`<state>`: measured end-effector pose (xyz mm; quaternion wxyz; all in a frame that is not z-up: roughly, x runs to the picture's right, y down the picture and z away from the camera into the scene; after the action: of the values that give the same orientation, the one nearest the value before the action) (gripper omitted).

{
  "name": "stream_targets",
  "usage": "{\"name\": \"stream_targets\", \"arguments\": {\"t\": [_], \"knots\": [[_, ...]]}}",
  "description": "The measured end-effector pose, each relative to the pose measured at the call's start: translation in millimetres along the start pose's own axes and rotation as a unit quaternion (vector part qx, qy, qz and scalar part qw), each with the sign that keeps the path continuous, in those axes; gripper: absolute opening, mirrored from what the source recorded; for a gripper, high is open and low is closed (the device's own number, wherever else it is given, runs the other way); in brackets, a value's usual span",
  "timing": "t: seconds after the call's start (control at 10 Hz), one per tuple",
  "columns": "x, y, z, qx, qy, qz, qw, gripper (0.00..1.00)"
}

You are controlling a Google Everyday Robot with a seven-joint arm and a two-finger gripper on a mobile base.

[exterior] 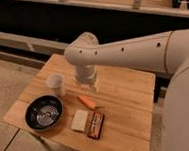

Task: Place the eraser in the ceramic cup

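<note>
Hand point(90, 87) over a wooden table point(125, 94), holding nothing.
The hand hangs with its fingers apart, just right of the white cup point(55, 83). On its near side lies an orange carrot point(86, 102); nearer still, a beige block point(80, 120) and the eraser point(96, 125) lie side by side, the eraser on the right. A black bowl point(44, 113) sits near left.
</note>
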<state>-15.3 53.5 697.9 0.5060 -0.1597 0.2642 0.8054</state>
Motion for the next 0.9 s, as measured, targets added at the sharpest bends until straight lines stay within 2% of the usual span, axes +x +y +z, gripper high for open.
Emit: {"name": "stream_targets", "arguments": {"t": [0.2, 0.3, 0.4, 0.6, 0.7, 0.9], "knots": [[4.5, -0.3, -0.2, 0.008, 0.003, -0.005, 1.0000, 0.65], [5.5, -6.0, -1.5, 0.018, 0.003, -0.006, 0.9998, 0.65], [11.1, -25.5, -7.8, 0.054, 0.001, -0.017, 0.9984, 0.65], [15.1, -49.7, -18.1, 0.083, -0.002, -0.020, 0.9964, 0.65], [17.5, -50.5, -24.1, 0.087, -0.008, -0.028, 0.9958, 0.65], [36.0, -20.2, -28.8, 0.086, -0.023, -0.080, 0.9928, 0.65]]}}
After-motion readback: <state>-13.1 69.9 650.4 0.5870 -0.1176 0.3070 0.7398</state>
